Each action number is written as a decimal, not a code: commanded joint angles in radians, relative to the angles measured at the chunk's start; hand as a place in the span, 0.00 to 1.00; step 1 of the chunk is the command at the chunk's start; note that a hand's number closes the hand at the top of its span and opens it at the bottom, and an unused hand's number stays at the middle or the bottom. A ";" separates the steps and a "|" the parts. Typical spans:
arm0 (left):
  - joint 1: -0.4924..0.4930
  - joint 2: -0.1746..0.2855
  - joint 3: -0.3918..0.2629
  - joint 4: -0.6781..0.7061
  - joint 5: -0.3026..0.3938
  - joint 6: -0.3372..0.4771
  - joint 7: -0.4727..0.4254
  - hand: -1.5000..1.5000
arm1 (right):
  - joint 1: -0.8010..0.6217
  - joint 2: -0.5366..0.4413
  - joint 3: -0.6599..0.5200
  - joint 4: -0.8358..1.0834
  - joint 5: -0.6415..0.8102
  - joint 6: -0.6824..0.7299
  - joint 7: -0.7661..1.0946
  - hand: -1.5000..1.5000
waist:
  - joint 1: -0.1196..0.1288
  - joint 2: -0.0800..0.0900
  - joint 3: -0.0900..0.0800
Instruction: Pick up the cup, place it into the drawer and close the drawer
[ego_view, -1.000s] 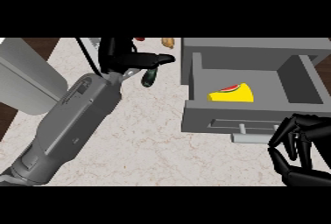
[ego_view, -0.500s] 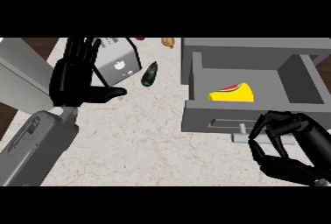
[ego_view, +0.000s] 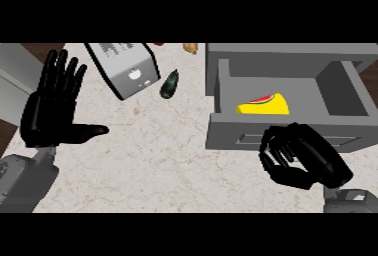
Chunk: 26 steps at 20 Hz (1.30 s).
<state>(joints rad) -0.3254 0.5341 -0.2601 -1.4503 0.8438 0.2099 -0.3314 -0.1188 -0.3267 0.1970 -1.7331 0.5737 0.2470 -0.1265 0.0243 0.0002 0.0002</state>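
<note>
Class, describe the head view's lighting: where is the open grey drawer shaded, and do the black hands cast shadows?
Head view: even light; the open grey drawer is darkest on its right inner wall; neither the left hand nor the right hand casts a clear shadow on the pale marbled counter.

Grey box (ego_view: 125, 70) lies beside dark green object (ego_view: 169, 84).

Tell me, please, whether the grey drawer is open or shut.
Open: the grey drawer is pulled out, a yellow cup visible inside.

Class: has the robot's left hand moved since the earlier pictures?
Yes. The left hand has drawn back from the toaster, down and leftward in view.
</note>
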 joint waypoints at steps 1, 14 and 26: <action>0.133 0.032 0.055 -0.092 -0.015 -0.042 -0.009 0.00 | -0.024 0.010 0.011 0.128 0.086 -0.050 -0.071 1.00 | -0.011 -0.001 0.000; 0.245 0.045 0.206 -0.081 0.008 -0.232 0.018 0.00 | -0.337 0.123 -0.016 0.789 0.267 -0.216 -0.194 0.00 | -0.003 0.003 0.001; 0.216 -0.026 0.227 -0.016 -0.049 -0.305 0.000 0.00 | -0.751 0.101 -0.210 1.354 0.210 -0.224 -0.378 0.00 | 0.019 0.016 0.002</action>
<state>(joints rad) -0.0794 0.5274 -0.0306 -1.4729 0.8034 -0.0972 -0.3441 -0.7409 -0.2163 0.0394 -0.5582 0.7919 0.0245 -0.4797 0.0280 0.0009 -0.0031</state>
